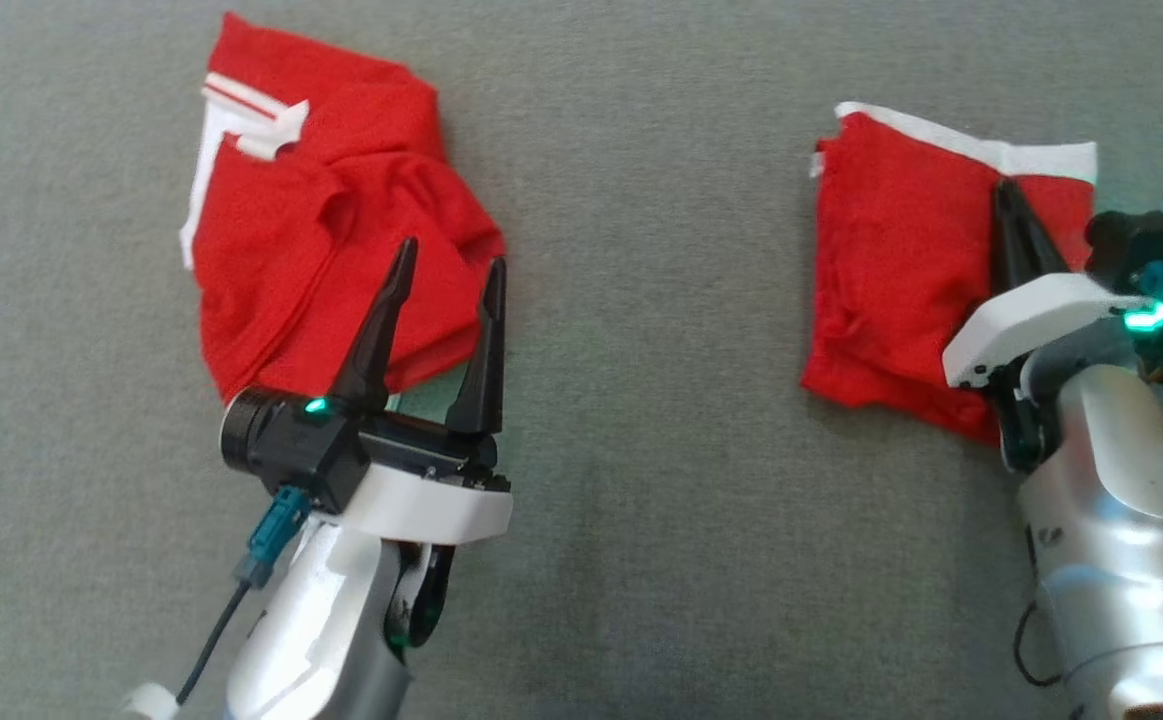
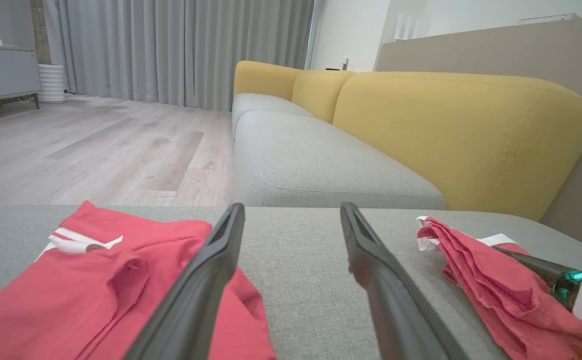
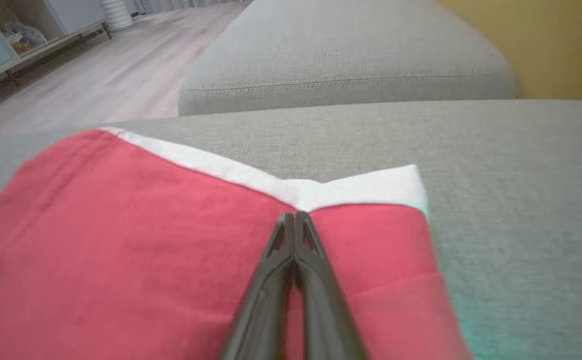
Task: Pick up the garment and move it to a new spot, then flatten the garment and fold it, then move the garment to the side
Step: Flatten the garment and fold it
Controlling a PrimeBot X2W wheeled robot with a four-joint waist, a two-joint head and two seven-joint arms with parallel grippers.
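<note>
Two red garments with white trim lie on the grey cushion (image 1: 641, 400). The crumpled garment (image 1: 321, 230) (image 2: 70, 285) is at the left. My left gripper (image 1: 453, 252) (image 2: 292, 207) is open, with its tips over that garment's lower right edge and nothing between the fingers. The folded garment (image 1: 891, 270) (image 3: 120, 240) (image 2: 476, 280) lies flat at the right with its white band along the far edge. My right gripper (image 1: 1006, 190) (image 3: 295, 216) is shut, its fingers lying on the folded cloth just short of the white band. No cloth shows pinched between them.
A grey sofa seat (image 2: 311, 165) with yellow backrests (image 2: 461, 130) continues beyond the cushion's far edge. Wooden floor (image 2: 95, 145), grey curtains and a low cabinet (image 2: 5, 75) lie further off. Bare grey cushion separates the two garments.
</note>
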